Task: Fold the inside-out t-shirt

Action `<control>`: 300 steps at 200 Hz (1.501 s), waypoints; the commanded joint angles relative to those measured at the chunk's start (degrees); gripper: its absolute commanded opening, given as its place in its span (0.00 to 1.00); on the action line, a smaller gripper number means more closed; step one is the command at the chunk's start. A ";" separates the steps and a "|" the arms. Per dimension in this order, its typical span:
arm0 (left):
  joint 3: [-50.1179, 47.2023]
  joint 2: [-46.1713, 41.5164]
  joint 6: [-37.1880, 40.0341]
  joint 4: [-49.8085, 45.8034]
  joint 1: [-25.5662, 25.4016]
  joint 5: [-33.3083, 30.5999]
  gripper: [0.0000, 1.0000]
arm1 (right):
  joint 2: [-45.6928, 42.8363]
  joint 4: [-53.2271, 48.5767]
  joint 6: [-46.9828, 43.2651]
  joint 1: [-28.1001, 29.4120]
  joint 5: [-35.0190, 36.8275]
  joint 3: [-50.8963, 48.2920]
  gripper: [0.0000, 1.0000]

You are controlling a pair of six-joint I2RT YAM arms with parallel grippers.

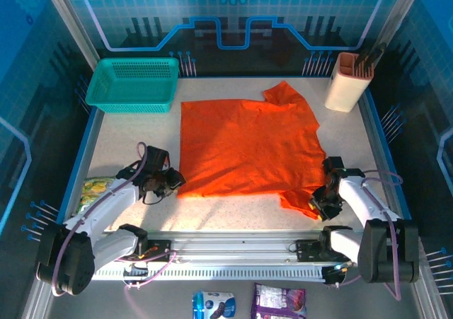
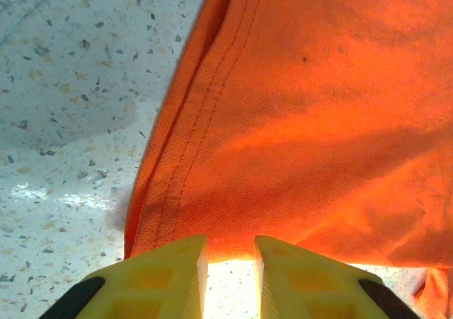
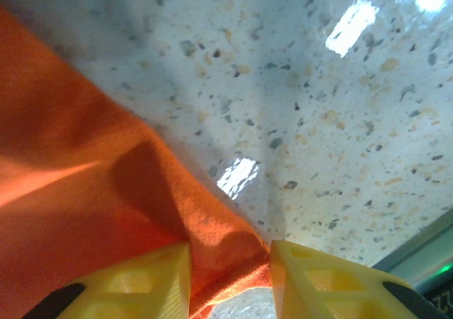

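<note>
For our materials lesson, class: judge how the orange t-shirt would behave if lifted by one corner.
Probably floppy: the t-shirt lies flat with soft wrinkles, and its cloth puckers up at the right gripper. Likely light, since the cloth looks thin. Pushed, it may bunch and crease rather than slide cleanly on the table.
</note>
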 commanded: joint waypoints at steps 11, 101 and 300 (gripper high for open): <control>-1.19 -1.53 -0.99 -1.15 0.43 -1.10 0.25 | 1.89 2.89 3.85 -0.13 -0.04 -1.39 0.33; -1.35 -1.17 -3.09 -5.90 -2.91 -8.84 0.33 | -1.13 2.68 4.75 -0.36 -1.63 -2.01 0.03; -3.14 1.77 -5.36 -4.40 -7.83 -6.52 0.31 | -4.26 2.94 4.88 -0.31 -1.90 -2.09 0.00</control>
